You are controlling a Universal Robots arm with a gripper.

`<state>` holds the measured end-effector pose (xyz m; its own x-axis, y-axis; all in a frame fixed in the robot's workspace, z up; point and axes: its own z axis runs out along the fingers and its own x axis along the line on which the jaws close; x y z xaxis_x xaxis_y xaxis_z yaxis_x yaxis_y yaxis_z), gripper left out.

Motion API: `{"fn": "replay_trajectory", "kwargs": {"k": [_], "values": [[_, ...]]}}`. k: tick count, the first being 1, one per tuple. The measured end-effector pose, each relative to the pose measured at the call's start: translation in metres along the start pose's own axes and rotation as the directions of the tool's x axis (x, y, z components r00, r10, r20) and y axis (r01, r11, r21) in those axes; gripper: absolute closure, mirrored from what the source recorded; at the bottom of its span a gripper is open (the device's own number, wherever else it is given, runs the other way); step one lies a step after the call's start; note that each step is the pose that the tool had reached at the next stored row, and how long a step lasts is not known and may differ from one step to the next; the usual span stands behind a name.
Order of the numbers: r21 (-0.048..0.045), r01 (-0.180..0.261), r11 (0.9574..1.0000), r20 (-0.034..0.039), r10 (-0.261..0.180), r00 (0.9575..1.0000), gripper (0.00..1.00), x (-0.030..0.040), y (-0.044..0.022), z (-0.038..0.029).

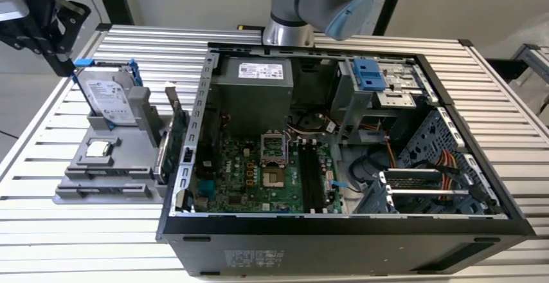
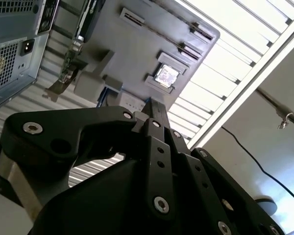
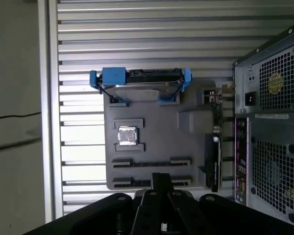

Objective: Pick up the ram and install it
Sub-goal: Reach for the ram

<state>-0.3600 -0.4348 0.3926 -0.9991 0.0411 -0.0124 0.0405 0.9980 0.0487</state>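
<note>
The black hand (image 3: 161, 178) hangs high over the ribbed metal bench (image 1: 86, 231), at the exterior view's far left. In both wrist views its fingers are pressed together, with nothing seen between them.

Straight below the fingertips lies the grey moulded holder (image 3: 157, 117). Its two slotted rows are the parts nearest the hand. A thin dark line (image 3: 152, 161) runs between the end clips of one row. It may be the ram standing edge-on in its slot, but I cannot tell that from an empty groove.

Beyond the rows sit a square silver processor chip (image 3: 127, 136) and then a silver hard drive in a blue frame (image 3: 139, 81). The rows run parallel to the drive's long edge.

Farther off, to the exterior view's right of the holder, stands the open black computer case (image 1: 343, 228). Its long black motherboard slots (image 1: 310, 177) run from near to far in that view, roughly square to the holder's rows. By my judgement, a stick taken from a row would need about a quarter turn to match them.
</note>
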Motion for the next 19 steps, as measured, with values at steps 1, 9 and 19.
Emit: {"fn": "replay_trajectory", "kwargs": {"k": [1, 9, 19], "values": [[0.0, 0.0, 1.0, -0.0002, 0.0, 1.0, 1.0, 0.0, -0.0011, 0.0], [0.0001, 0.0, 1.0, -0.002, 0.0, 1.0, 1.0, -0.0004, -0.0094, -0.0004], [0.0002, 0.0, 1.0, -0.0044, 0.0, 1.0, 1.0, -0.0008, -0.0194, -0.0009]]}}
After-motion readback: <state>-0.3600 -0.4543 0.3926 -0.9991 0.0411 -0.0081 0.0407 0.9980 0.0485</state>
